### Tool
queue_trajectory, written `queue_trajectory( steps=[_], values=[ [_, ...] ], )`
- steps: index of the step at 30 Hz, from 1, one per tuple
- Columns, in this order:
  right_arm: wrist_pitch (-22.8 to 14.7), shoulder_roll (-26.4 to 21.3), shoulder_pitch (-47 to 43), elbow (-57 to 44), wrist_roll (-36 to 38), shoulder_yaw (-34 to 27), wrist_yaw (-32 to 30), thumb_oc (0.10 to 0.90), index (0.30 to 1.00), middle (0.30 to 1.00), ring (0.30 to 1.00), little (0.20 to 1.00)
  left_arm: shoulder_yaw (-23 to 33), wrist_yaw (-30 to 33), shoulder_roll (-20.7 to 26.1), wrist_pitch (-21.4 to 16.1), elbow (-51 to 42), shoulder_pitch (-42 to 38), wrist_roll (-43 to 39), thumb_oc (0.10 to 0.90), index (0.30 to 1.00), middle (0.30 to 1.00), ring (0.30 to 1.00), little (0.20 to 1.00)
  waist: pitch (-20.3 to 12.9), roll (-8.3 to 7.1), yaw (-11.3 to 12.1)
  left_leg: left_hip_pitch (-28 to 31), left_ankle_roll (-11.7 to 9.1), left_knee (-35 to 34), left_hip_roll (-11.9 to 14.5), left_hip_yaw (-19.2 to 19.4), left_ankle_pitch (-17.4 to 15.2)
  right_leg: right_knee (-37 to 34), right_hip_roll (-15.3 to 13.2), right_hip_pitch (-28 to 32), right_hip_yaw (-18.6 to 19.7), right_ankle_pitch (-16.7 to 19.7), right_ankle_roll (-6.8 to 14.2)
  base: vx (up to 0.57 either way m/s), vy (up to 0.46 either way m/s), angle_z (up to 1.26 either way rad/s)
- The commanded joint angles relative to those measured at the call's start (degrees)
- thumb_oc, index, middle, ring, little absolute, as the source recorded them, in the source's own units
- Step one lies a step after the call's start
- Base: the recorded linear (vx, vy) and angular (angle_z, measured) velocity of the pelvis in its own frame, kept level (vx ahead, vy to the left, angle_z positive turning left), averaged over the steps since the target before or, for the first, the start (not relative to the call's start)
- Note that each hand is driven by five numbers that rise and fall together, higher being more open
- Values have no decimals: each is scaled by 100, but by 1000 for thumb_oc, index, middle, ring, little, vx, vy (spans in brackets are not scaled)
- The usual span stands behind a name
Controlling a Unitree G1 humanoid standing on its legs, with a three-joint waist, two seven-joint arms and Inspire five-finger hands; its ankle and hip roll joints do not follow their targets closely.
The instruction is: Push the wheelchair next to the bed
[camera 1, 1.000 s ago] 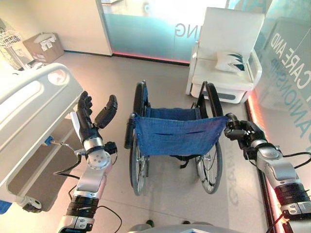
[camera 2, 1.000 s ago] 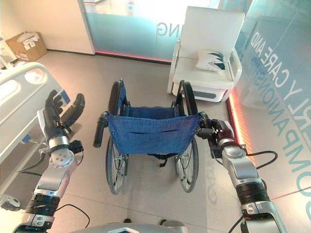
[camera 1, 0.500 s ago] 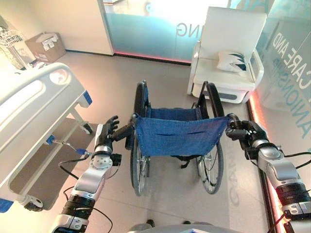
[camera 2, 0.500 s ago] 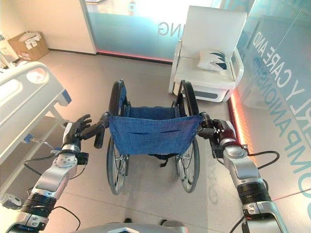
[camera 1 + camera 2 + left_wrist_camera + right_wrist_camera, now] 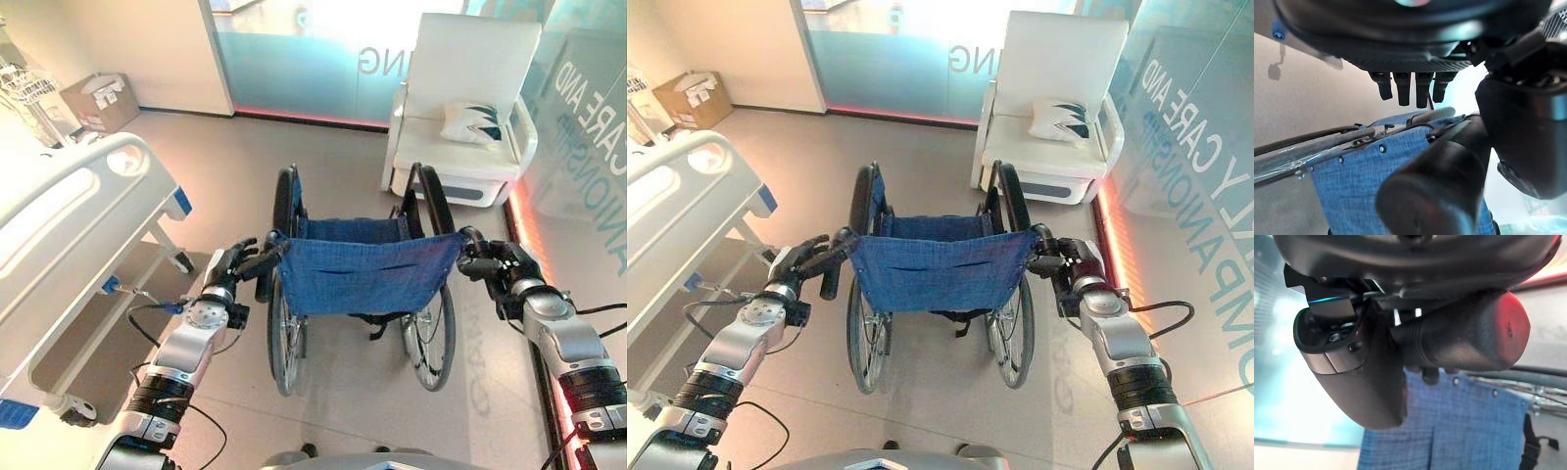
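Both hands at the push handles of the blue-backed wheelchair (image 5: 358,284), which stands mid-floor facing away from the robot, well apart from the bed.

The right hand (image 5: 498,266) is curled round the black rubber right push handle (image 5: 1469,335), at 3 o'clock of the blue fabric backrest (image 5: 940,269). The left hand (image 5: 801,261) is at the black left push handle (image 5: 1437,183), at 9 o'clock of the backrest; its fingers (image 5: 1403,88) are relaxed and spread above the grip, not closed on it, with the thumb beside the grip. The white plastic hospital bed (image 5: 69,215) stands at 9 o'clock of the wheelchair. A white armchair (image 5: 1053,108) holding a patterned cushion (image 5: 1063,119) sits at 1 o'clock, and a brown cardboard box (image 5: 98,98) at 10 o'clock by the wall.
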Motion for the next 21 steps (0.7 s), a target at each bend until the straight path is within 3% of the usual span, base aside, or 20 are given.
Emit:
queue_trajectory(
  steps=[1,6,11,21],
  values=[
    [-520,714,-351,-570,594,1239,861,400,300,300,300,300,-617,-449,303,-81,129,-730,343,800,900,900,900,900,-112,63,260,-20,-126,60,-199,368,-265,33,-59,-37,-35,11,314,0,0,0],
    [-483,739,-441,-541,596,1322,853,400,300,300,300,300,-814,-656,245,-121,131,-951,-36,800,900,900,900,900,-136,68,216,-8,-130,60,-197,390,-272,12,-52,-25,-3,17,316,0,0,0],
    [-520,803,-385,-518,516,1350,887,400,300,300,300,300,-935,-926,97,176,103,-994,-215,800,900,900,900,900,-150,80,185,15,-131,60,-178,433,-279,9,-48,-12,-11,12,319,0,0,0],
    [-353,748,-525,-592,642,1450,812,400,300,300,300,300,-1386,-2079,483,1021,290,-1298,1196,800,900,900,900,900,-156,109,169,51,-128,60,-171,430,-262,9,-42,17,-15,2,299,0,0,0]
  ],
)
